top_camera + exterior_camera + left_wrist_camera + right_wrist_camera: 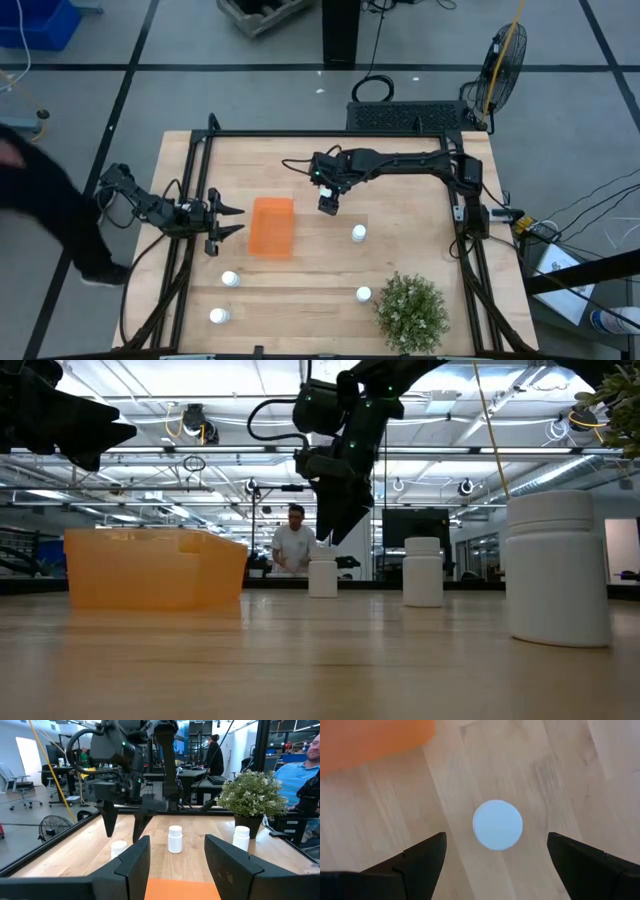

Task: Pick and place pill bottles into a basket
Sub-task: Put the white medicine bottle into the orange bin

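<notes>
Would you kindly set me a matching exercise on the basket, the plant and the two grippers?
Things:
1. basket
2. plant
3. right gripper
4. left gripper

Descriptions:
a. green and bushy
b. open, right over a bottle
c. orange, low-walled
d. open, beside the basket's left wall

Pairs: 1-c, 2-a, 3-b, 4-d

The pale, matt wooden table (300, 290) shows fine grain. On it sits a translucent orange plastic basket (271, 226) – smooth-walled. Beside the basket, 5 smooth white plastic pill bottles (497, 825) – matt caps.
</notes>
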Action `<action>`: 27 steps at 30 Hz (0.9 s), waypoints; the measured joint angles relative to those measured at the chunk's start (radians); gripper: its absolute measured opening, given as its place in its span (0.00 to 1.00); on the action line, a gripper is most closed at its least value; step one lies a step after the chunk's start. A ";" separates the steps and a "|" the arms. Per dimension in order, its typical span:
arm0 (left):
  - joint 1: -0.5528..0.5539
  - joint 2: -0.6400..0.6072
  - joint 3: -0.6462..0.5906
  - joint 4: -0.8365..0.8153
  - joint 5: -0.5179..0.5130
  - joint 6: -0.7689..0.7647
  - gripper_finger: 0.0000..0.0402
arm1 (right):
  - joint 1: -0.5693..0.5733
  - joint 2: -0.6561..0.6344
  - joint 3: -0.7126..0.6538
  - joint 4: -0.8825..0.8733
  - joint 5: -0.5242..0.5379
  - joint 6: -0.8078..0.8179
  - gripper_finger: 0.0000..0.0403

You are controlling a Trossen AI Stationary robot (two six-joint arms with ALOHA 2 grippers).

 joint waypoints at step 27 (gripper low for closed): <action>0.000 0.000 0.000 -0.001 0.000 0.003 0.48 | -0.045 0.031 -0.064 0.160 -0.054 0.003 0.84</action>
